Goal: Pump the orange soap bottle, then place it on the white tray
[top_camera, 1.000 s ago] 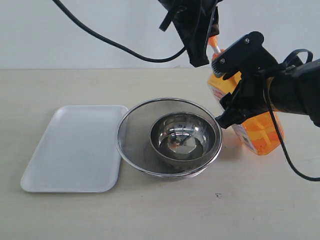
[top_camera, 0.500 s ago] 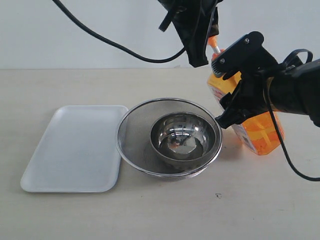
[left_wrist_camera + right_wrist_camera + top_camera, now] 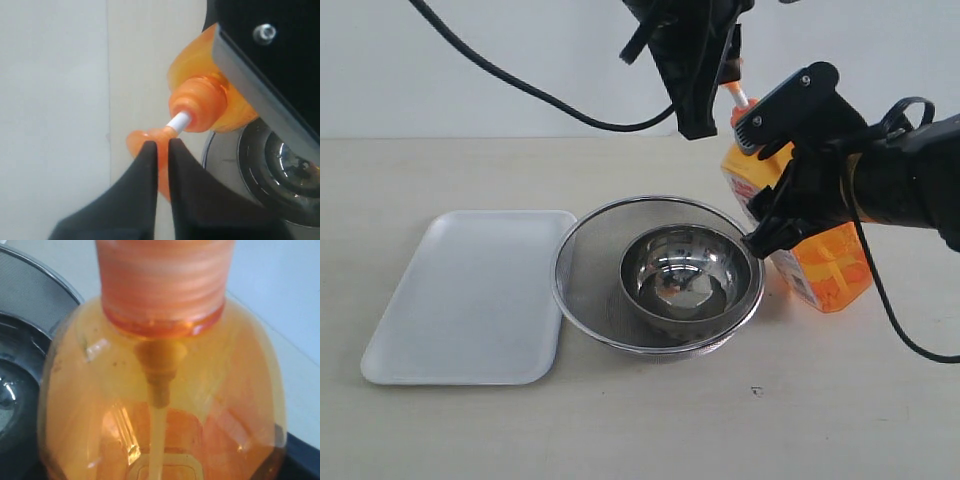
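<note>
While the orange soap bottle is gripped at a slant on the right side of the table, its body is seen clamped between the two black jaws of the right gripper — one jaw across the shoulder, the other lower down against the labelled face. The bottle is tipped so that its top is leaned over toward the round mesh strainer, just beside that rim. Whether the base is resting on the table cannot be told. Up top, the white stem is shown extended, and the orange pump head is met from above by the left gripper — its fingers drawn almost together, only a sliver left between them, tips laid against the head. A steel bowl is nested inside the strainer. The white tray is laid flat at the far left, beyond the strainer, well apart from the bottle.
</note>
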Motion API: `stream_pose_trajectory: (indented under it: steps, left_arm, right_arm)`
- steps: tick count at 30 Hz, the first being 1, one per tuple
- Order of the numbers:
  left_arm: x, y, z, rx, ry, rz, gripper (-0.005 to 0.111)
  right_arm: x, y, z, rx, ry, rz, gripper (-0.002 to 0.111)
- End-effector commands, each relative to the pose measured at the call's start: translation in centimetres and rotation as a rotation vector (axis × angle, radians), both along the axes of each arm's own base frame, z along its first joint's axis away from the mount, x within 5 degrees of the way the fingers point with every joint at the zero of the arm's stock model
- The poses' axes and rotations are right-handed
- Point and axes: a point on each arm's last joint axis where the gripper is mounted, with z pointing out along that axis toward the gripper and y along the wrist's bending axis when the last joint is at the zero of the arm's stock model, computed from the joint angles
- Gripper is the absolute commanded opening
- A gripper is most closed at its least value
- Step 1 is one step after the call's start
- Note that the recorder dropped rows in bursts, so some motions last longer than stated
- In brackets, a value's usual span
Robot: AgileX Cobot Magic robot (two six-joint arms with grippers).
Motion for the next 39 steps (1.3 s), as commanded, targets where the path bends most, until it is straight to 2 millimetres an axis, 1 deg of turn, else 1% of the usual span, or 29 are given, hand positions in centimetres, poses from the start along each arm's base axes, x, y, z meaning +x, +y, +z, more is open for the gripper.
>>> stream_pose_trajectory:
  steps: [1, 11, 14, 21, 24, 28, 31, 34, 39]
  left_arm:
    - [-0.8, 0.6, 1.8, -0.025, -0.036, 0.016, 0.005]
    - [-1.8, 1.8, 4.8, -0.095, -0.103, 0.024, 0.005]
    - [-1.7, 2.0, 5.3, -0.112, -0.120, 0.027, 0.005]
    - [-1.6, 1.9, 5.4, -0.144, -0.118, 0.057, 0.005]
    - [-1.5, 1.8, 5.0, -0.137, -0.105, 0.061, 0.005]
    - [-0.7, 1.0, 3.1, -0.101, -0.071, 0.064, 0.005]
    - [0.0, 0.2, 1.3, -0.071, -0.043, 0.064, 0.005]
    - [0.3, 0.0, 0.6, -0.060, -0.033, 0.064, 0.005]
    - [0.3, -0.1, 0.5, -0.063, -0.026, 0.064, 0.005]
  right_arm:
    - [0.0, 0.0, 1.0, 0.017, -0.028, 0.005, 0.000]
    - [0.0, 0.1, 1.0, 0.020, -0.025, 0.011, 0.000]
    - [-0.1, 0.1, 1.0, 0.023, -0.023, 0.015, 0.000]
    - [-0.1, 0.2, 0.9, 0.035, -0.016, 0.018, 0.000]
    - [-0.1, 0.2, 0.9, 0.035, -0.016, 0.018, 0.000]
    - [-0.1, 0.3, 0.9, 0.037, -0.014, 0.022, 0.000]
    - [-0.1, 0.3, 0.9, 0.037, -0.014, 0.022, 0.000]
    - [-0.1, 0.3, 0.9, 0.037, -0.014, 0.022, 0.000]
    - [-0.1, 0.3, 0.9, 0.039, -0.011, 0.026, 0.000]
